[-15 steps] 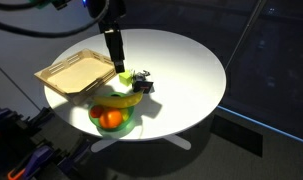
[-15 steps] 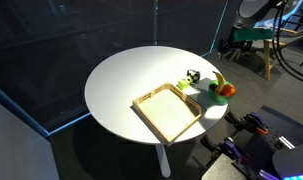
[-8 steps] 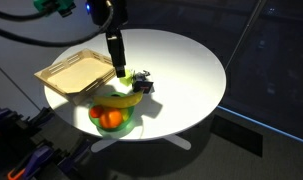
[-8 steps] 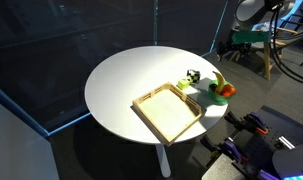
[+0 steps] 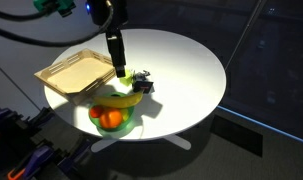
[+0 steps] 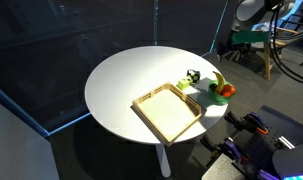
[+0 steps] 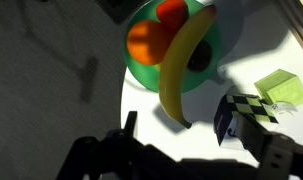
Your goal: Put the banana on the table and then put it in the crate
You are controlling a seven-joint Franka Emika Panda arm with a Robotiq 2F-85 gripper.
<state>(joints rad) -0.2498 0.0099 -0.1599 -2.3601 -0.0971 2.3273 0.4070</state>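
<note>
The banana (image 7: 184, 68) lies across the green bowl (image 7: 151, 75), beside an orange (image 7: 146, 42). In the wrist view its long axis runs from the upper right down toward the gripper, and the lower tip overhangs the rim above the table (image 5: 186, 70). The gripper (image 5: 118, 66) hangs over the table near the banana's lower tip, jaws apart and empty.

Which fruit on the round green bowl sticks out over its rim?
The long curved yellow banana: its end overhangs the rim of the bowl, while the round orange fruit sits inside.
</note>
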